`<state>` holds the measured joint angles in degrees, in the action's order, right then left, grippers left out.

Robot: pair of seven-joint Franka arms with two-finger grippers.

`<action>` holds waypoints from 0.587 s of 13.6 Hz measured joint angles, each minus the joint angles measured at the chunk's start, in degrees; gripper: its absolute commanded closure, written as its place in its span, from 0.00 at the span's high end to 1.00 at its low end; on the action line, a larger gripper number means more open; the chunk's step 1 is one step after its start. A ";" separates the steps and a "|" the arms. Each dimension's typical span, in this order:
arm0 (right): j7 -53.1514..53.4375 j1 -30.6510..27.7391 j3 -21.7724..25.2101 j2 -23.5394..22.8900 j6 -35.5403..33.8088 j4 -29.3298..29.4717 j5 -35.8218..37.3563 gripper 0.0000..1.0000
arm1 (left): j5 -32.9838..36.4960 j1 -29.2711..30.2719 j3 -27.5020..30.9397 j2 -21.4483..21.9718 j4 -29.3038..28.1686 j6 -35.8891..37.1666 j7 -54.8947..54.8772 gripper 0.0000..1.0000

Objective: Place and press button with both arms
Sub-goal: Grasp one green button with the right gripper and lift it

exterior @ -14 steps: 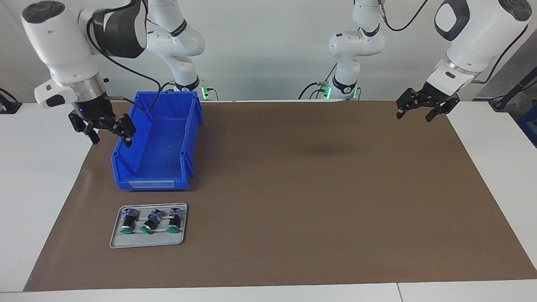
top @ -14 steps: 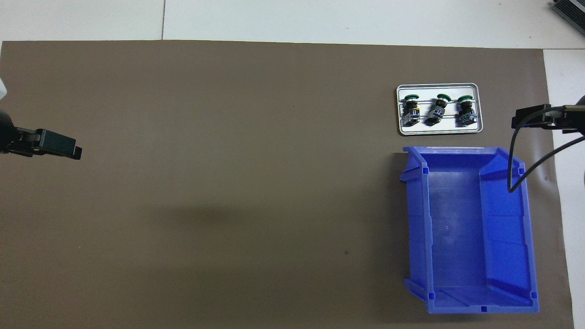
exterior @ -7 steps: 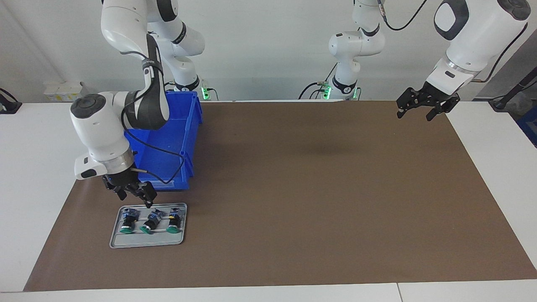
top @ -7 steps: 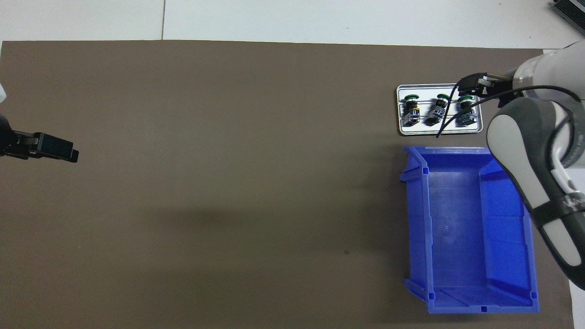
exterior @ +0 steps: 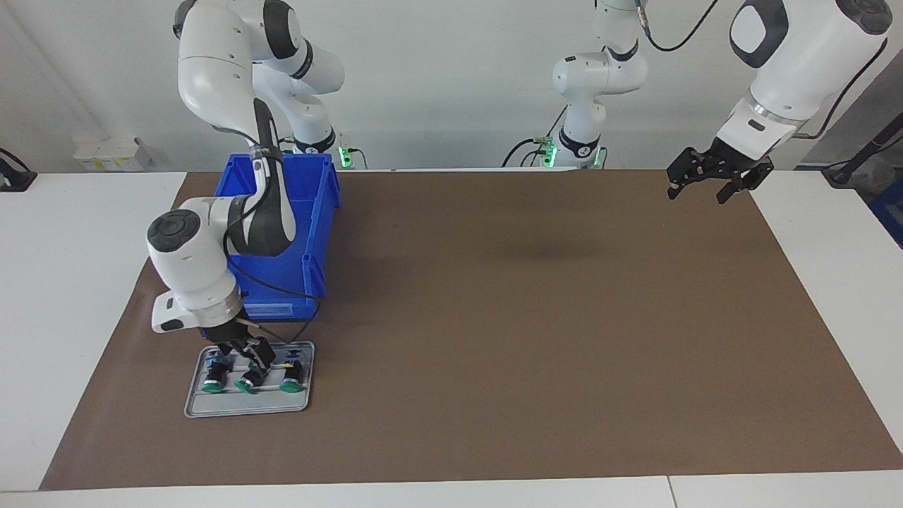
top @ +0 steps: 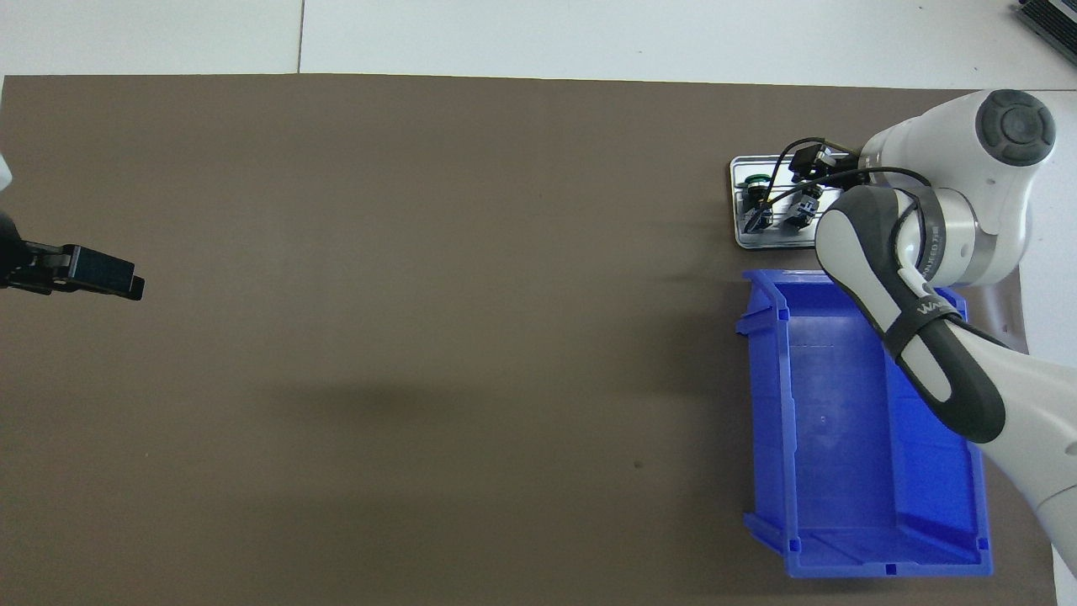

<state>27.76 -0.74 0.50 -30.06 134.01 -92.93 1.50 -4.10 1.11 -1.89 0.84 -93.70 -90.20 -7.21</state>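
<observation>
Three buttons lie on their sides in a small grey tray (exterior: 243, 408), green caps pointing away from the robots. My right gripper (exterior: 251, 360) is coming down over the tray, open, fingers toward the middle button (exterior: 247, 381); I cannot tell if they touch it. One neighbour (exterior: 211, 381) lies toward the table's end, another (exterior: 290, 379) toward the middle. In the overhead view the right gripper (top: 806, 164) and arm cover part of the tray (top: 735, 206); one button (top: 759, 198) shows fully. My left gripper (exterior: 697, 196) (top: 118, 282) waits open, raised over the mat's edge.
A blue bin (exterior: 317, 212) (top: 841, 438) stands empty on the brown mat (exterior: 529, 317), just nearer to the robots than the tray; the right arm reaches over it. White table borders the mat at both ends.
The right arm swung from beside the bin out over it and came down toward the tray and the middle button. The left arm stayed put.
</observation>
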 measured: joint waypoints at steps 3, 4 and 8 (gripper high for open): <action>0.05 -0.17 0.00 -1.39 0.85 0.00 -0.12 1.00 | 0.00 0.00 0.00 0.00 0.00 0.00 0.00 1.00; 0.08 -0.17 -0.01 -1.61 0.85 0.00 -0.21 1.00 | 0.00 0.00 0.00 0.00 0.00 0.00 0.00 1.00; 0.15 -0.13 -0.02 -2.16 0.84 -0.20 -1.00 0.91 | 0.01 0.00 0.00 0.00 0.00 0.00 0.00 1.00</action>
<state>27.91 -0.87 0.48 -32.22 134.85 -93.13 0.49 -4.09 1.11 -1.89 0.84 -93.70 -90.20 -7.21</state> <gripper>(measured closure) 0.035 0.000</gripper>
